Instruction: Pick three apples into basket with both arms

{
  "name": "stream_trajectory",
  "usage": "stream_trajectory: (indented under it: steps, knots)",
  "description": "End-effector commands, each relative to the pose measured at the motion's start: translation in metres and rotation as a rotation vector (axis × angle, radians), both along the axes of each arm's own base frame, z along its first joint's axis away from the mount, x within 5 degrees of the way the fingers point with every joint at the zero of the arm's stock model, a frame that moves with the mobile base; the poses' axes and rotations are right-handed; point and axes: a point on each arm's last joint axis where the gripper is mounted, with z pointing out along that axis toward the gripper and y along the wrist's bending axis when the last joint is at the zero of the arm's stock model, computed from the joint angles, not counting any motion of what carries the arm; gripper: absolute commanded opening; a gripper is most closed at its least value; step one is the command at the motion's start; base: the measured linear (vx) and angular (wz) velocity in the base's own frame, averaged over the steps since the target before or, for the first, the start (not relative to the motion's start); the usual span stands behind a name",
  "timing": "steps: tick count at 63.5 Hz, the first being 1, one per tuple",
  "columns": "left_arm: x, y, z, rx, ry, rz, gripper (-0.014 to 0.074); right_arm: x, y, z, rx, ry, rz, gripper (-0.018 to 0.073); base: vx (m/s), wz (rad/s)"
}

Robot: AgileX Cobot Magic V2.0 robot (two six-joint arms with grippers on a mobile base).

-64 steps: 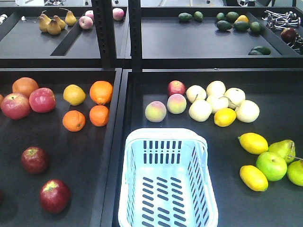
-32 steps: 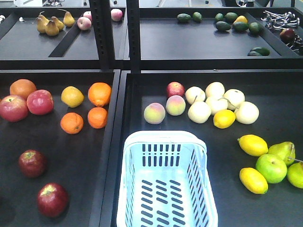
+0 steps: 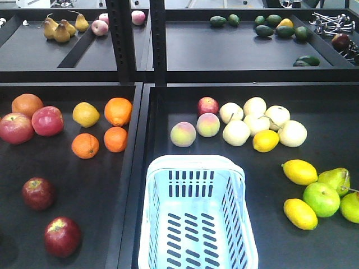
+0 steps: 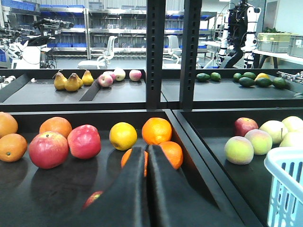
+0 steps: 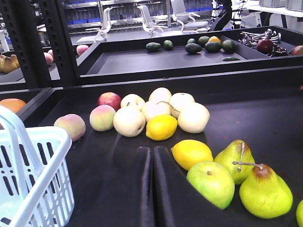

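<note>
Black and matte, the two flat fingers of the left claw (image 4: 145,150) lie pressed together along their whole length, and nothing is between them. Just to the left of them a small part of a dark red apple (image 4: 93,199) shows, smooth, with a yellow patch. The rest of it is hidden behind the finger.

In the front view two such apples, one (image 3: 38,193) and another (image 3: 61,236), round and glossy, lie apart on the dull dark tray (image 3: 95,207). Beyond the left claw's tips sit round oranges (image 4: 156,130) with finely dimpled skin.

The right claw (image 5: 151,151) is closed too. Only a thin slit stays between its fingers, and it holds nothing. To its left stands the basket (image 5: 42,137), pale blue plastic with a rounded rim and rows of slots. Just to its right lie a lemon (image 5: 191,153) and a waxy green apple (image 5: 210,182).
</note>
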Motion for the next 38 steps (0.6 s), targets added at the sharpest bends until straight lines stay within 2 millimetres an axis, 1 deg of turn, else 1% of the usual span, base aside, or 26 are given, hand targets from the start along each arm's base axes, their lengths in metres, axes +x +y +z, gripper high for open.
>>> stream_trajectory:
  steps: [1,8,25,30,34,38]
  knots:
    - [-0.001,0.000,0.005,-0.023,-0.079,-0.003,-0.0006,0.000,0.000,0.003,-0.012,-0.074,-0.002,-0.0009,0.00,0.00]
    - [-0.001,0.000,0.005,-0.024,-0.086,-0.003,-0.0006,0.000,0.000,0.003,-0.012,-0.074,-0.002,-0.0009,0.00,0.00]
    - [-0.003,0.000,0.016,-0.029,-0.141,-0.005,-0.0006,0.000,0.000,0.003,-0.012,-0.074,-0.002,-0.0009,0.00,0.00]
    - [-0.006,0.000,0.032,-0.062,-0.169,-0.007,-0.0006,0.000,0.000,0.003,-0.012,-0.074,-0.002,-0.0009,0.00,0.00]
    - [-0.010,0.001,0.052,-0.089,-0.198,-0.010,-0.0006,0.000,0.000,0.003,-0.012,-0.074,-0.002,-0.0009,0.00,0.00]
    - [-0.012,0.001,0.071,-0.092,-0.185,-0.011,-0.0006,0.000,0.000,0.003,-0.012,-0.074,-0.002,-0.0009,0.00,0.00]
